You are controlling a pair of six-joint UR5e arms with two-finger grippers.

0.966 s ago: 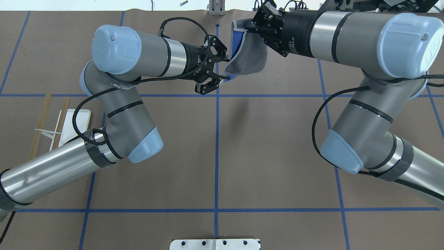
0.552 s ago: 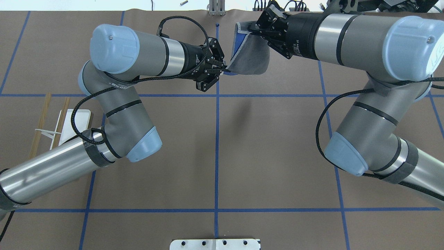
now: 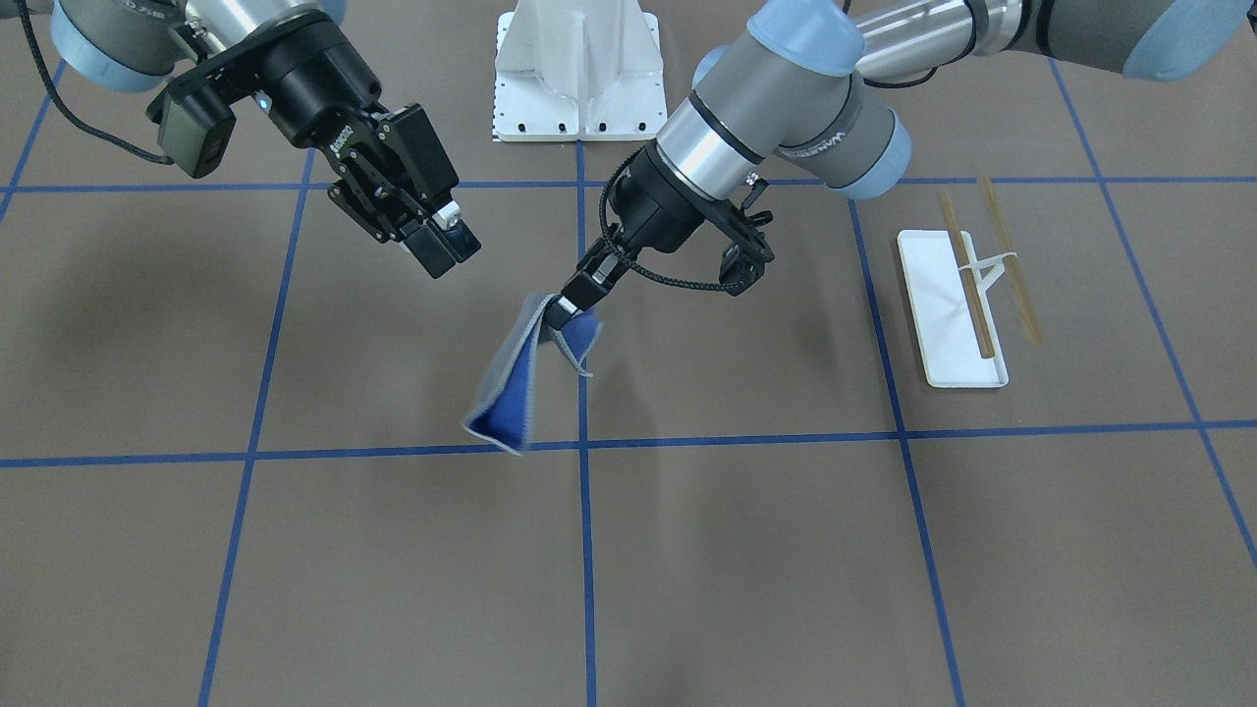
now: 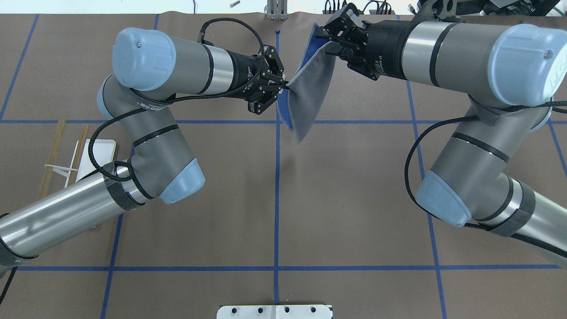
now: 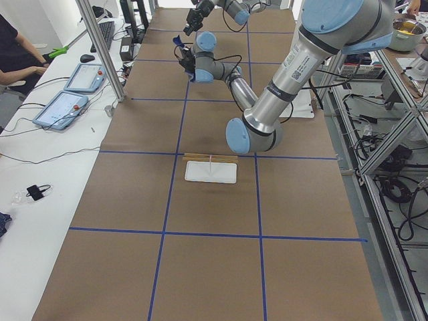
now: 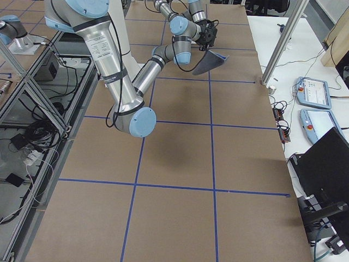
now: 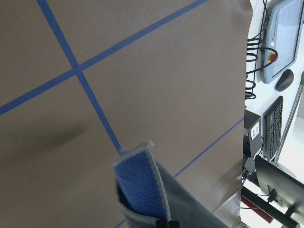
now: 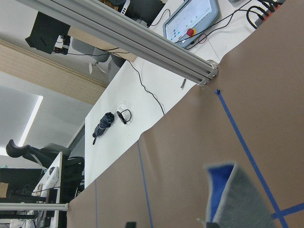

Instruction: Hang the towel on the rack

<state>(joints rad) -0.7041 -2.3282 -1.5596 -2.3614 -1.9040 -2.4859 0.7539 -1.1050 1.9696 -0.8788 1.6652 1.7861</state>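
The left gripper [image 3: 568, 312] clamps one towel [image 3: 506, 388] corner, so it hangs ready for the rack [image 3: 943, 295]. The right gripper [image 3: 450, 257] is empty, fingers apart.

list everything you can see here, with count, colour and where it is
towel: 1, dark grey with blue reverse, hanging from the left pincer
rack: 1, white base with two tan rods, on the table at the robot's left, nothing on it
pedestal: 1, white, bolted at the robot's edge, centre
table cover: 1, brown with blue tape grid
control tablets: 2, grey with pale screens, on the white side bench
person: 1, dark top, at that bench
left pincer: 1, black, shut on the towel's upper edge
right pincer: 1, black, open, apart from the towel
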